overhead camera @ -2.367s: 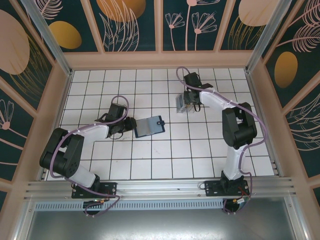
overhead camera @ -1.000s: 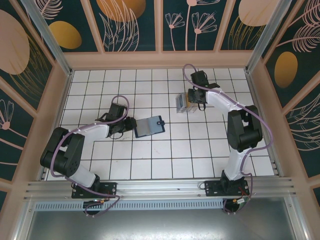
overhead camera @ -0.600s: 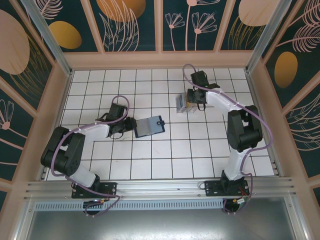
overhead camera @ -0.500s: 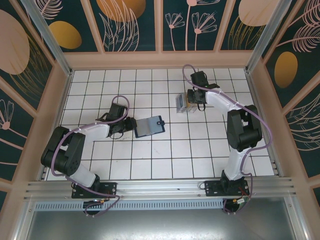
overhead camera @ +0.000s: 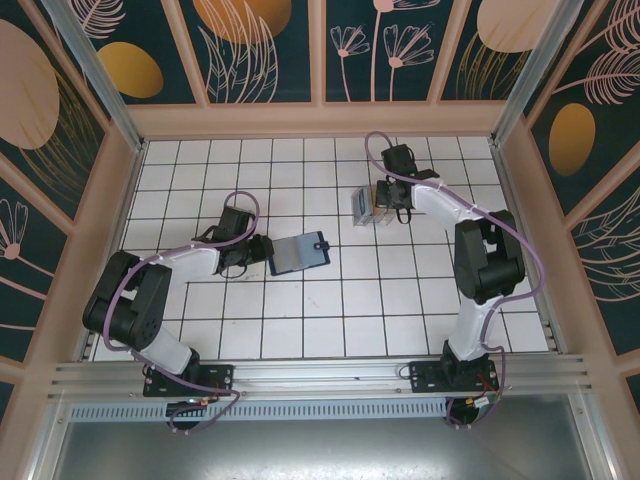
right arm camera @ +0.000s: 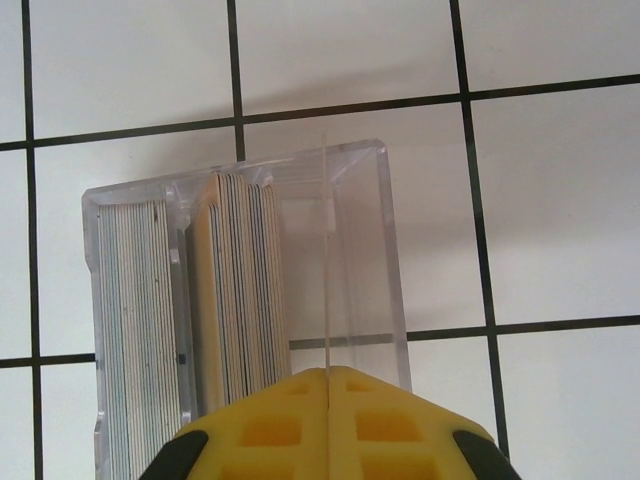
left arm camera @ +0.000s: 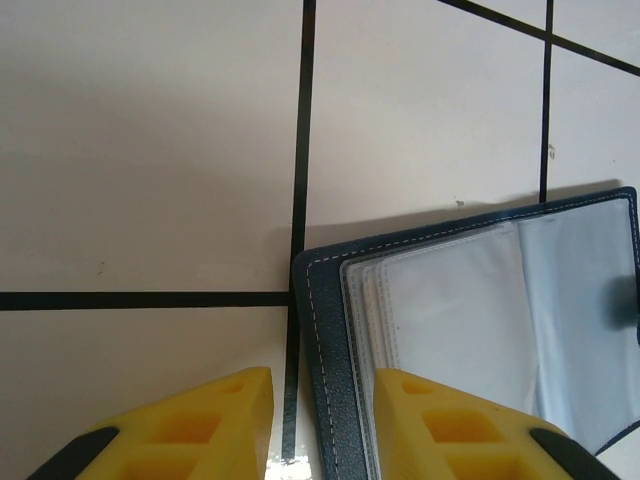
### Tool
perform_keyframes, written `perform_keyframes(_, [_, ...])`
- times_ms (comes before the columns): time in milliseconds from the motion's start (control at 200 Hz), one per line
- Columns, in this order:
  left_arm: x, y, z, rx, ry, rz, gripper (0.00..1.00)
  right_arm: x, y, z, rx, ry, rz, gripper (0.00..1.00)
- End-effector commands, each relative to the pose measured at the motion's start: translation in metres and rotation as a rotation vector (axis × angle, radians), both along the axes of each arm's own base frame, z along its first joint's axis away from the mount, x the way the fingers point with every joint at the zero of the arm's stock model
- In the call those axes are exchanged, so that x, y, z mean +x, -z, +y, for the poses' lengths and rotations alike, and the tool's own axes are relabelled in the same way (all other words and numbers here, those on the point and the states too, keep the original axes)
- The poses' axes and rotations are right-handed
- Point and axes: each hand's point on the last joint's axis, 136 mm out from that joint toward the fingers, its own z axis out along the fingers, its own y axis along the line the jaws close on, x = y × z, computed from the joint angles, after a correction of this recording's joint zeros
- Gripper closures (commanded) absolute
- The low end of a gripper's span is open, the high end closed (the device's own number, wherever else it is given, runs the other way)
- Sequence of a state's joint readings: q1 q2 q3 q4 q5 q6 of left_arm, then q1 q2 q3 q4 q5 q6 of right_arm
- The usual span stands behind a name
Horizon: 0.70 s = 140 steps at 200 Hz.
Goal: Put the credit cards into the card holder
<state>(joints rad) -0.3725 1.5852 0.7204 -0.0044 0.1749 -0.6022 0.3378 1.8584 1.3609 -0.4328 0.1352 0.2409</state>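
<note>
The navy card holder (overhead camera: 298, 252) lies open on the tiled floor, its clear sleeves (left arm camera: 480, 320) facing up. My left gripper (overhead camera: 262, 250) (left arm camera: 322, 420) stands open astride its left edge, one finger on the sleeves and the other on the tile. Several credit cards (right arm camera: 235, 290) stand on edge in a clear plastic tray (overhead camera: 362, 208) (right arm camera: 390, 250), a yellow-orange and beige group beside a grey stack (right arm camera: 135, 320). My right gripper (overhead camera: 385, 200) (right arm camera: 328, 375) is shut on one thin pale card (right arm camera: 326, 260), seen edge-on above the tray's empty right part.
White tiles with black lines cover the floor (overhead camera: 320, 300). Wooden-framed walls (overhead camera: 320, 118) close it in at the back and both sides. A metal rail (overhead camera: 320, 375) runs along the near edge by the arm bases.
My right gripper's fingers have closed onto a single card at the tray. The left gripper and the card holder have stayed where they were.
</note>
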Motion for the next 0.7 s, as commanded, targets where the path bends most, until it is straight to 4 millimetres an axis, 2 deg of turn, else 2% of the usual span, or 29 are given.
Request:
perform_keyframes(0, [0.002,-0.005,-0.002,-0.002,0.012,-0.004,0.66,0.0,-0.035,-0.009,0.004,0.021,-0.089,1.0])
perform_keyframes(180, [-0.001,-0.009,-0.002,-0.003,0.017,-0.008,0.66,-0.015,-0.079,0.001,0.081,-0.04,-0.171,1.0])
perform_keyframes(255, [-0.003,-0.009,-0.002,-0.009,0.021,-0.006,0.66,-0.026,-0.085,0.021,0.124,-0.131,-0.169,1.0])
perform_keyframes(315, [-0.004,-0.009,-0.005,-0.024,0.028,-0.002,0.66,-0.04,-0.085,0.053,0.213,-0.235,-0.153,1.0])
perform_keyframes(420, [-0.006,-0.008,-0.008,-0.049,0.034,0.002,0.66,-0.069,-0.075,0.111,0.399,-0.386,-0.1,1.0])
perform_keyframes(500, [-0.006,-0.006,-0.009,-0.049,0.033,0.006,0.66,-0.09,-0.063,0.146,0.561,-0.477,-0.03,1.0])
perform_keyframes(606, [-0.006,-0.001,-0.01,-0.051,0.04,0.018,0.66,-0.113,-0.04,0.177,0.717,-0.557,0.079,1.0])
perform_keyframes(696, [-0.007,0.003,-0.011,-0.05,0.044,0.03,0.66,-0.127,-0.019,0.19,0.773,-0.594,0.155,1.0])
